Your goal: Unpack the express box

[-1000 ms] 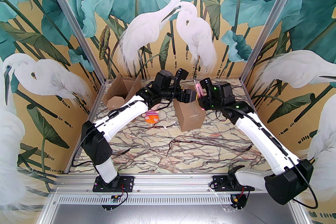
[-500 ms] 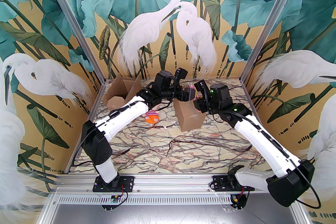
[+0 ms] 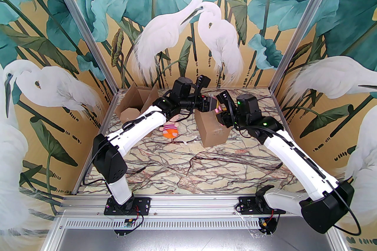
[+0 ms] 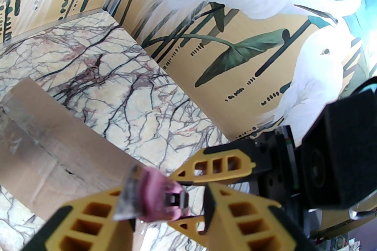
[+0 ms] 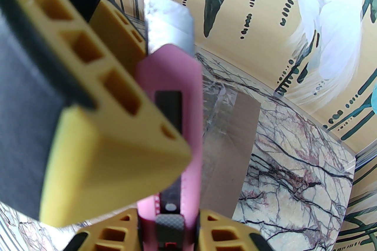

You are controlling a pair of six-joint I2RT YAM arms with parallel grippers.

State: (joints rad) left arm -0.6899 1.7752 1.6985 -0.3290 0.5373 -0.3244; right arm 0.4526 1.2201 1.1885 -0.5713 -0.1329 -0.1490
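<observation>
Tape (image 5: 219, 99) runs over the express box (image 3: 213, 133), which sits closed toward the back middle of the marble worktop (image 3: 206, 167). Just above it, the right hand (image 5: 168, 216) is clamped on a pink utility knife (image 5: 176, 91), blade out. Left hand (image 4: 165, 194) has its fingers (image 4: 88, 220) either side of the same knife near the blade; can't tell if it's actually gripping.

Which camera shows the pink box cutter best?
Right wrist: the pink box cutter runs up the frame, blade extended and clear. Left wrist shows it foreshortened and blurred; top external, just a pink sliver.
</observation>
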